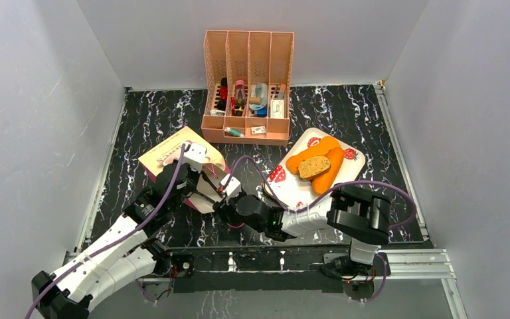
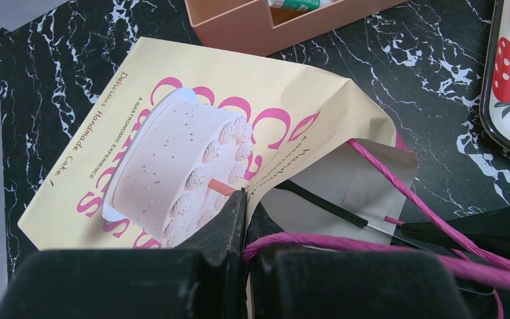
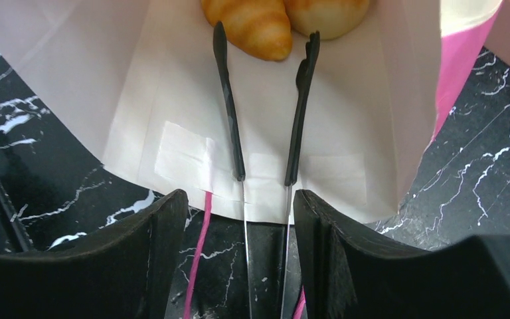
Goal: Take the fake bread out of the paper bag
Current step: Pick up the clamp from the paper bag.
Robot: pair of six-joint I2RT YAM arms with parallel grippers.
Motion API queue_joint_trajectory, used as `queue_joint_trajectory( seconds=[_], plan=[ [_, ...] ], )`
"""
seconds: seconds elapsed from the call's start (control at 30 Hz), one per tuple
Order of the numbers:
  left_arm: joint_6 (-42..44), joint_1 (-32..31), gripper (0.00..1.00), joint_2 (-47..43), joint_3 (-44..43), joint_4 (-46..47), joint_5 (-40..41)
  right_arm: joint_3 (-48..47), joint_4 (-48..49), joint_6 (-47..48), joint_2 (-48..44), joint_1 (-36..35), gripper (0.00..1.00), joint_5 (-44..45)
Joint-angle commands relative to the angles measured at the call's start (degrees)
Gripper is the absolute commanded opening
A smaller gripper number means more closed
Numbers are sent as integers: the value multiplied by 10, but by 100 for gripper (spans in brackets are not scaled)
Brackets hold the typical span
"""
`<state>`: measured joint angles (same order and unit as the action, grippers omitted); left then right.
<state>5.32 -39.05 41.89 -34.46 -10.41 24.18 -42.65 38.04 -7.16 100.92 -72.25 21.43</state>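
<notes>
Right wrist view is showing two glossy golden-orange toy loaves (image 3: 255, 23) lying deep inside the cream paper bag with pink cord handles (image 3: 172, 86), their rounded ends pointing toward the mouth. The right gripper (image 3: 265, 34) is reaching into that mouth with thin black-tipped metal tongs between its fingers (image 3: 229, 106), their tips standing partly apart, one on each side of the nearer loaf's tip and gripping nothing. The left gripper (image 2: 243, 203) is pinching fully closed on the bag's upper lip, lifting it so the opening is gaping. More fake bread, two long orange baguettes (image 1: 329, 147) and a brown speckled slice (image 1: 314, 166), is already resting on the white strawberry-print tray (image 1: 291, 193) to the right of the bag. The loaves are looking like light, hard, slick plastic, so a pinch on the tapering tip is likely to slip off; taking hold further in, across the thicker ridged body, is looking safer. The paper is looking thin and limp, liable to crumple or drag along with the loaf
</notes>
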Motion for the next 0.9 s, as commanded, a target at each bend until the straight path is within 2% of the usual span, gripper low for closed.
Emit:
queue_joint_trajectory(
  seconds=[0.0,0.13,0.4,0.87],
  plan=[
    [-2,3,0,-8,2,3,-3,-1,37,3,-32,3,59,-14],
    [-3,3,0,-8,1,3,-5,-15,37,7,-15,5,60,-8],
    [-5,3,0,-7,1,0,-9,-49,60,-1,76,31,59,-26],
    [-6,3,0,-8,6,8,-12,-81,65,-10,139,51,56,-77]
  ],
)
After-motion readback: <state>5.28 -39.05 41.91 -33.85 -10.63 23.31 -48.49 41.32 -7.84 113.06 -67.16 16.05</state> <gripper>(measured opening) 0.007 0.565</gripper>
